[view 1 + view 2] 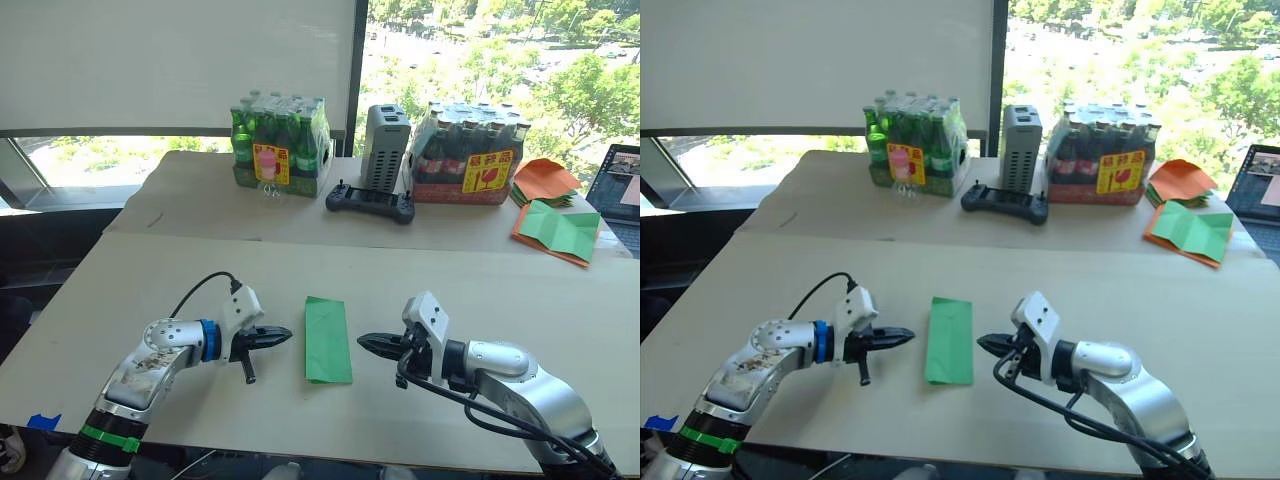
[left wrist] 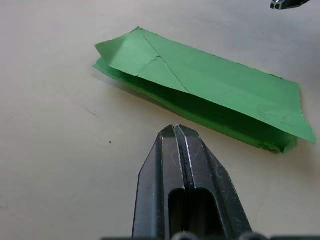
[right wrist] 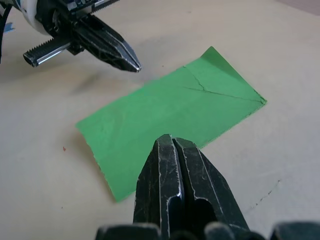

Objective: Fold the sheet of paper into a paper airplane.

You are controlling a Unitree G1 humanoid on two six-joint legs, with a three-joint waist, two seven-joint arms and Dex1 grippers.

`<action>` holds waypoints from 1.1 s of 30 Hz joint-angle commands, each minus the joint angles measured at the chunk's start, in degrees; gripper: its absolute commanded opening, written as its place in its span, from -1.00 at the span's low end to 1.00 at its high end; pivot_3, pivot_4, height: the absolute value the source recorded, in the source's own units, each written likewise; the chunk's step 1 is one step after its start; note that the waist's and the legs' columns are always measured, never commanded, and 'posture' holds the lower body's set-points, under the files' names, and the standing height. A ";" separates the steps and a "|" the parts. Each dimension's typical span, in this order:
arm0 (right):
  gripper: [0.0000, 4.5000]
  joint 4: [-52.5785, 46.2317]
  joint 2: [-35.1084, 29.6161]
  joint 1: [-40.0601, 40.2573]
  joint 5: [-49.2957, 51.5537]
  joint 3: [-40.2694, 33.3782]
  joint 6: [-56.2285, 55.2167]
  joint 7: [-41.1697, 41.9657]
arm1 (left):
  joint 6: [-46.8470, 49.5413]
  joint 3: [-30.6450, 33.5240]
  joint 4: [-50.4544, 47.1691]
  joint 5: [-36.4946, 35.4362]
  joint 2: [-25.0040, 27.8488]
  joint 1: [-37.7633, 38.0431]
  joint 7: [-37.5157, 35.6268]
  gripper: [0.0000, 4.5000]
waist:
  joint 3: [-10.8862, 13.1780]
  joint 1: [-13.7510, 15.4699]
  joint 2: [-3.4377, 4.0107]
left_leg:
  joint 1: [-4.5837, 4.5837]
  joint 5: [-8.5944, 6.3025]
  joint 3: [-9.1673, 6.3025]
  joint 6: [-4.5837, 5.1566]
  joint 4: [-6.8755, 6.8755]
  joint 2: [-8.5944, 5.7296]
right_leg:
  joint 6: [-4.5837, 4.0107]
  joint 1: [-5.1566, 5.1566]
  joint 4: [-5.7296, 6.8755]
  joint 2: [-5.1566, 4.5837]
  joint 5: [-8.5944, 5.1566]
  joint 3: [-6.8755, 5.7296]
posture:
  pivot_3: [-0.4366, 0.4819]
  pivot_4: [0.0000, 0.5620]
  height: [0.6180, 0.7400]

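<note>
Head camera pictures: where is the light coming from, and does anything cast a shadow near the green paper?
Left eye view: bright daylight through the window behind the far table, washing out the trees. Right wrist view: the left gripper casts a soft shadow on the table beside the sheet of paper.

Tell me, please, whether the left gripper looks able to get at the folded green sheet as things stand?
Probably yes: the left gripper, fingers shut, sits just beside the sheet of paper on bare table, nothing between them.

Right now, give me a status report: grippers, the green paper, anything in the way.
Left gripper shut, empty, beside the sheet of paper. Right gripper shut, empty, on its other side. Paper folded to a strip, flat on the table. Nothing between grippers and paper.
</note>
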 commanded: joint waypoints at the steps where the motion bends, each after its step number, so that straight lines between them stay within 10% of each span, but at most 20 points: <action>1: -0.98 -1.44 0.17 -0.96 2.06 -2.21 -0.62 -0.26 | -1.49 -0.58 -0.51 -0.20 -2.24 -1.37 0.77 -1.00 | 0.00 0.00 0.00 | 0.00 0.00 0.00 0.00 -0.01 0.00 | 0.00 -0.01 0.00 0.00 0.00 0.00 | -0.05 -0.47 -0.07; 19: -0.98 -1.19 4.09 -10.82 6.28 -0.41 3.72 -6.46 | -4.10 -9.06 6.11 1.99 -13.52 -13.92 -0.92 -1.00 | 0.00 -0.16 -0.01 | -0.05 0.00 0.01 0.00 0.08 0.00 | 0.01 0.00 0.01 -0.02 0.01 0.00 | -0.05 -0.47 -0.07; 33: -0.98 9.16 -0.56 -7.10 -4.59 1.81 0.38 -8.41 | -3.71 -5.61 3.21 2.19 -5.16 -7.37 -0.22 -1.00 | 0.00 -1.08 -0.01 | -0.05 0.02 0.02 -0.01 0.09 0.02 | 0.01 -0.08 0.11 -0.02 0.01 0.03 | -0.05 -0.47 -0.07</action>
